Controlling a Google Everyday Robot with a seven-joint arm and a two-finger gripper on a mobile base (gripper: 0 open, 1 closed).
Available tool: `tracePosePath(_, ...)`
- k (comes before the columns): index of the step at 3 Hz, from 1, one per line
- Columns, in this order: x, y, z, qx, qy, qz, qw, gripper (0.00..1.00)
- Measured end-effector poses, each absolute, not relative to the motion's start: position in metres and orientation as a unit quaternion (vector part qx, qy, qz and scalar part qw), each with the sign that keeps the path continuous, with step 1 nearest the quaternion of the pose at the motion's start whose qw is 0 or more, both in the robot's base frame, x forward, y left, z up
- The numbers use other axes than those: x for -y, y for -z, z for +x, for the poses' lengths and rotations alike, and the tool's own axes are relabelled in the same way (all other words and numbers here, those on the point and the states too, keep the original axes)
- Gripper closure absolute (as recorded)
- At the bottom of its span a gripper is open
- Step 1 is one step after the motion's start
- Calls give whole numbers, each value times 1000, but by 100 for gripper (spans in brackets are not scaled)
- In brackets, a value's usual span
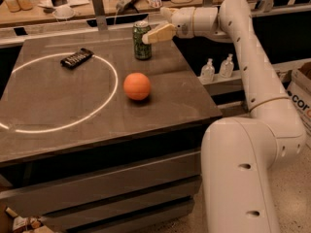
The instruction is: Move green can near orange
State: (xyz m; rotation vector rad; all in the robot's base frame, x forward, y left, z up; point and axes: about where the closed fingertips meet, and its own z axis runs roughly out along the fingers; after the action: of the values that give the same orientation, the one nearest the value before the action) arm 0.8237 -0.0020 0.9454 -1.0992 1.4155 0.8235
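I'm watching the white arm reaching in from the right edge, with the end effector [153,31] hanging over the far edge of the dark grey-brown tabletop [175,98], just beside the upper right of the dark green drink can [142,41]. The end effector is fully open and has hold of nothing; I cannot tell whether it is touching the can. The can is standing upright near the far edge, right of middle. The smooth round orange fruit [137,86] is sitting nearer the middle, apart from the can, on its front side. A thin bright white ring [73,124] is covering the left half; the orange is sitting just outside its right arc. A flat black rectangular object [77,58] is lying across the ring's far arc, toward the far left corner.
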Motion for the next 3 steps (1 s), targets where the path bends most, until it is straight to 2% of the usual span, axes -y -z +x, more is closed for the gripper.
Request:
tracePosePath(2, -5, -915, 852, -644, -337, -433, 532, 0)
tracePosePath(3, -16, -904, 853, -646, -335, -446, 521, 15)
